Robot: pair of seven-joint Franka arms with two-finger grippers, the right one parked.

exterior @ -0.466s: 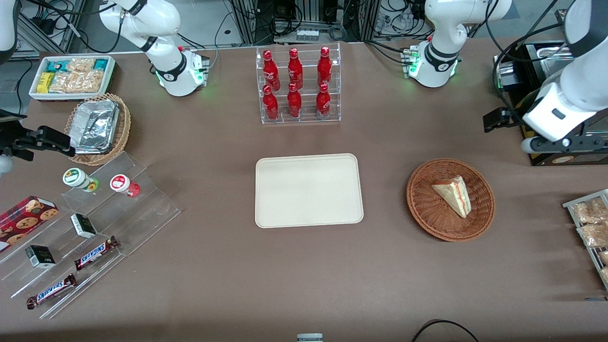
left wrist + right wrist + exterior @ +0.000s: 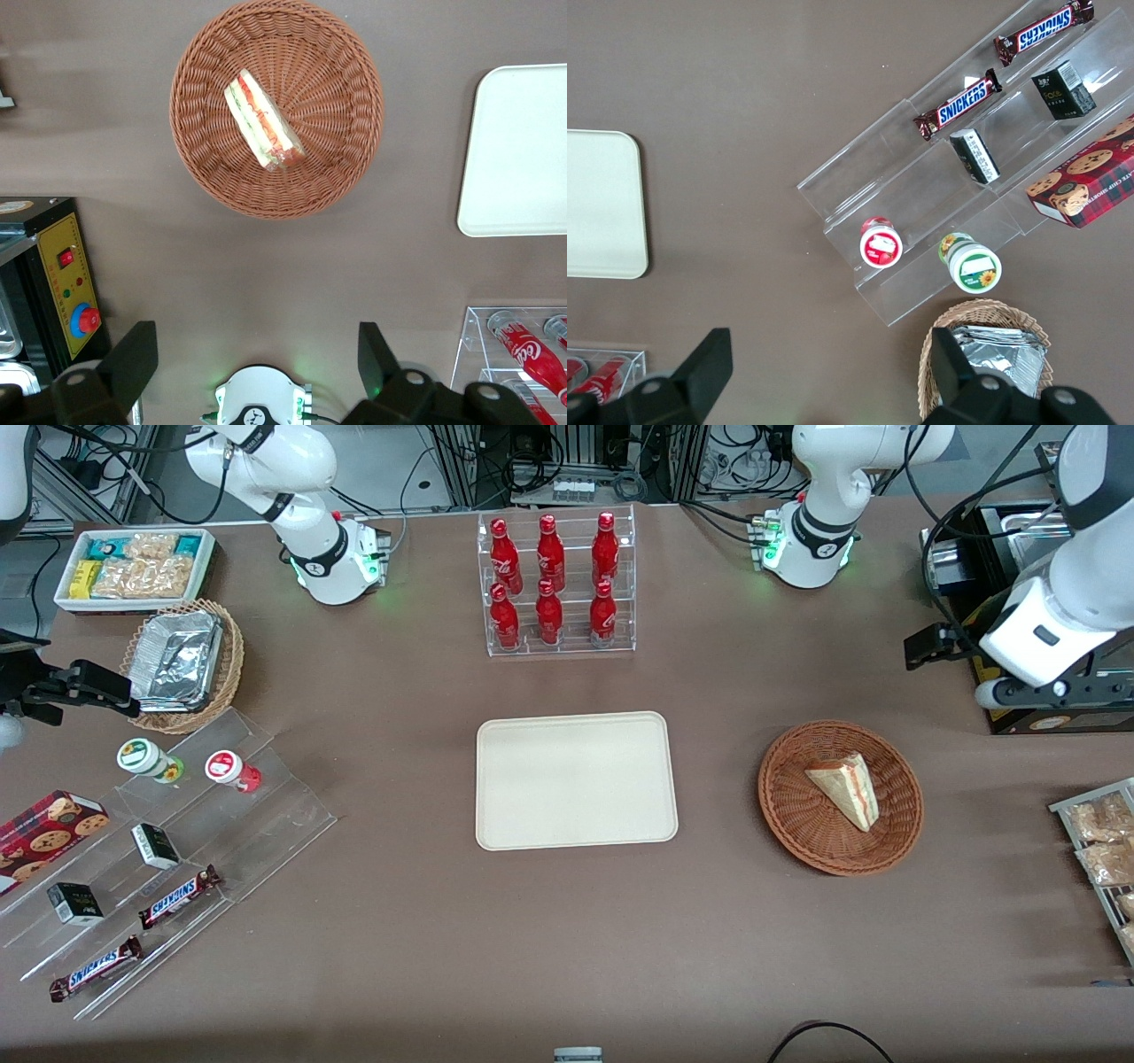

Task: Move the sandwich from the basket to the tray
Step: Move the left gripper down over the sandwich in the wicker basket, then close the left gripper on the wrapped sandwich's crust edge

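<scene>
The sandwich (image 2: 846,788) is a tan wedge with red and green filling, lying in the round reddish-brown basket (image 2: 797,819). The cream tray (image 2: 576,779) lies bare beside the basket, toward the parked arm's end. My gripper (image 2: 1054,691) hangs high above the table at the working arm's end, farther from the front camera than the basket, and it is open and empty. In the left wrist view the gripper (image 2: 255,341) has its dark fingers (image 2: 133,354) wide apart, well away from the sandwich (image 2: 264,124), the basket (image 2: 345,150) and the tray's corner (image 2: 523,159).
A clear rack of red bottles (image 2: 556,584) stands farther back than the tray. A black box with a yellow panel (image 2: 44,283) sits under my arm. A wire rack of snack packets (image 2: 1103,841) is at the working arm's end. An acrylic snack stand (image 2: 177,841) is at the parked arm's end.
My gripper and arm have barely moved. The sandwich, basket and tray have not moved.
</scene>
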